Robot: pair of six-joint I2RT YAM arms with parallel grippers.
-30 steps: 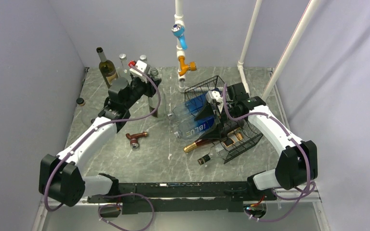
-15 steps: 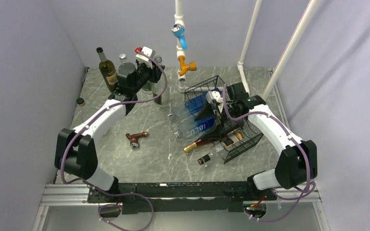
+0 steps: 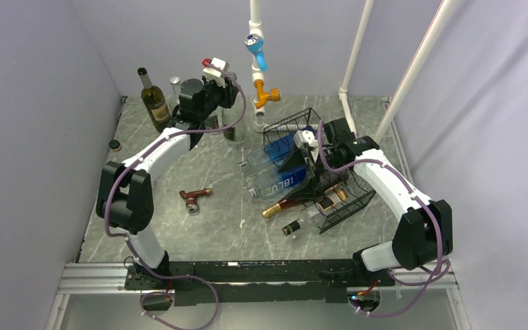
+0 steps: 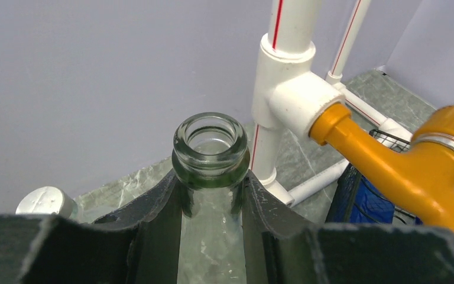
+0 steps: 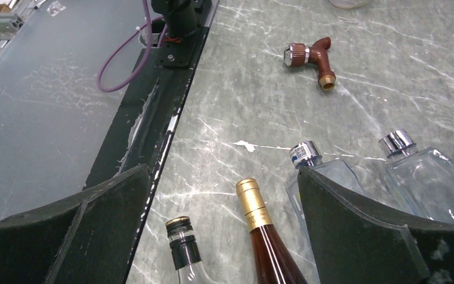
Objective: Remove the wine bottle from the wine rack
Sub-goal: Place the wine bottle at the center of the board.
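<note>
L gripper [image 4: 210, 190] clamps wine bottle [image 4: 209, 145] at neck, axis vert., off rack [image 3: 349, 205] to its far-left, just beside white pipe [image 4: 284, 59]; R gripper [image 5: 224, 201] over rack, jaws wide, empty.

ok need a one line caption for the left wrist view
Left gripper shut on the neck of an uncapped clear glass bottle, white pipe frame and orange tap to its right.
</note>
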